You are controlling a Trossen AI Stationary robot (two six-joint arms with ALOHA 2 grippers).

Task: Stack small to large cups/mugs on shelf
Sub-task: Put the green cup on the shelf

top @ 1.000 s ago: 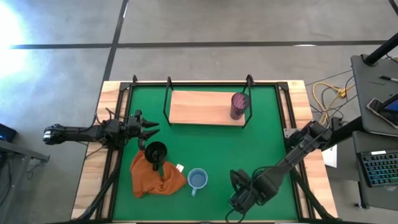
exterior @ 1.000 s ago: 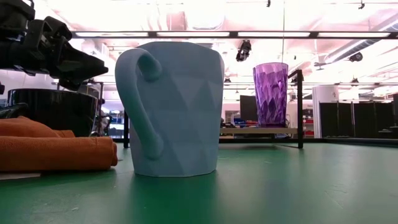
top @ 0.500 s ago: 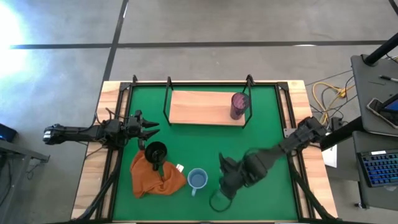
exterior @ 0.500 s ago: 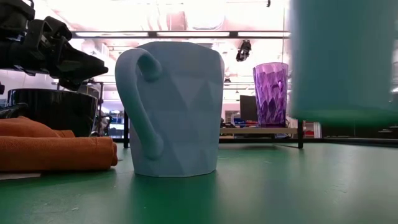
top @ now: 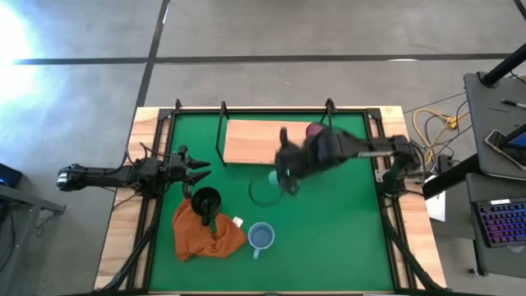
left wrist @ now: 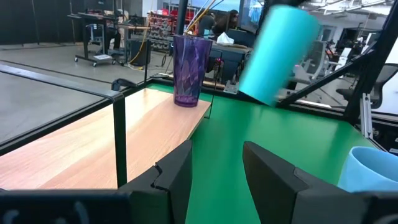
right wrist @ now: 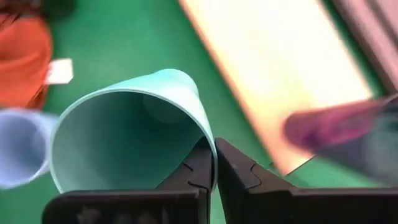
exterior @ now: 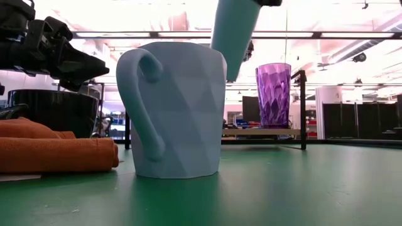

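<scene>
Teal green cup (right wrist: 134, 121): held in the air, tilted, above the green mat just in front of the shelf; its wall is pinched between the right gripper's fingers at the rim. In the low view it hangs slanted above the light blue mug; in the left wrist view it leans in the air near the tumbler.
Right gripper (right wrist: 213, 163): narrow, closed on the cup's rim wall, one finger inside and one outside; in the high view its arm reaches in from the right, over the shelf's front right part.
Shelf (top: 246, 144): light wooden board in a thin black frame, at the far middle of the mat.
Purple tumbler (exterior: 272, 94): upright on the right end of the shelf, partly hidden by the right arm in the high view.
Light blue mug (top: 261, 238): upright on the mat near the front edge, handle towards the front, just right of the orange cloth.
Black mug (top: 205, 201): upright on the upper edge of the orange cloth (top: 201, 233).
Left gripper (top: 197, 169): hovers at the mat's left side, just above the black mug in the high view; fingers apart, holding nothing.
Green mat (top: 345, 230): covers the table top under everything.
</scene>
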